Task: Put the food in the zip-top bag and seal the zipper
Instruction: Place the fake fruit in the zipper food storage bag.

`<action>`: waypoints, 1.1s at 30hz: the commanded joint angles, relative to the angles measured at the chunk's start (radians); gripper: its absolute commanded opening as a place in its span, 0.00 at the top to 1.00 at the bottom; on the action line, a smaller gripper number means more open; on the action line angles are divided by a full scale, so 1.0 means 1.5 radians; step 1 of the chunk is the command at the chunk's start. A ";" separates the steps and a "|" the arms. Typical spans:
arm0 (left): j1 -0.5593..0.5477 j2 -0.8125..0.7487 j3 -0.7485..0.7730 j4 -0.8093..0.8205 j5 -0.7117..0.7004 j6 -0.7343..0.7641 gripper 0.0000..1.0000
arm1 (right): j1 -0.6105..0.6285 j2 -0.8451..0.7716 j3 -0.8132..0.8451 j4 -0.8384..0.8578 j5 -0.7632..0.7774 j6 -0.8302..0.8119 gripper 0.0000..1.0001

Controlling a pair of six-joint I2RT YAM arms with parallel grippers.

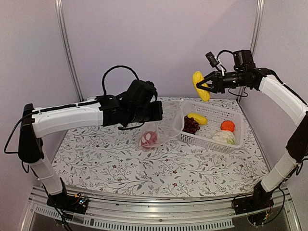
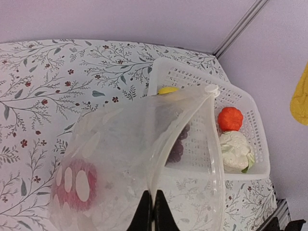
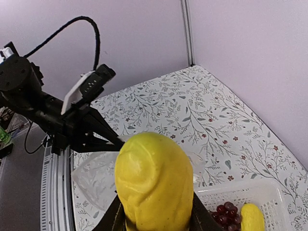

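Observation:
My left gripper (image 1: pixel 155 111) (image 2: pixel 153 211) is shut on the mouth edge of the clear zip-top bag (image 1: pixel 153 134) (image 2: pixel 120 159) and holds it up beside the basket; the pale zipper strip (image 2: pixel 180 113) curves open. A red piece of food (image 1: pixel 147 139) (image 2: pixel 74 185) lies inside the bag. My right gripper (image 1: pixel 204 86) (image 3: pixel 154 219) is shut on a yellow piece (image 1: pixel 200 85) (image 3: pixel 154 183), high above the basket. The bag (image 3: pixel 96 178) shows below it in the right wrist view. In the white basket (image 1: pixel 211 141) lie grapes (image 1: pixel 191 124), another yellow piece (image 1: pixel 197 118), an orange fruit (image 1: pixel 227 126) and a cabbage (image 1: pixel 224 137).
The basket (image 2: pixel 255 125) sits at the back right of the flower-patterned table (image 1: pixel 120 163). Purple walls and metal posts (image 1: pixel 67 48) close the back and sides. The left arm (image 1: pixel 72 118) stretches across the table's left half.

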 commanded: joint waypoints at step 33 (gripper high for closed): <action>0.034 -0.050 -0.053 0.037 0.028 -0.037 1.00 | 0.168 0.014 -0.146 0.367 -0.014 0.166 0.35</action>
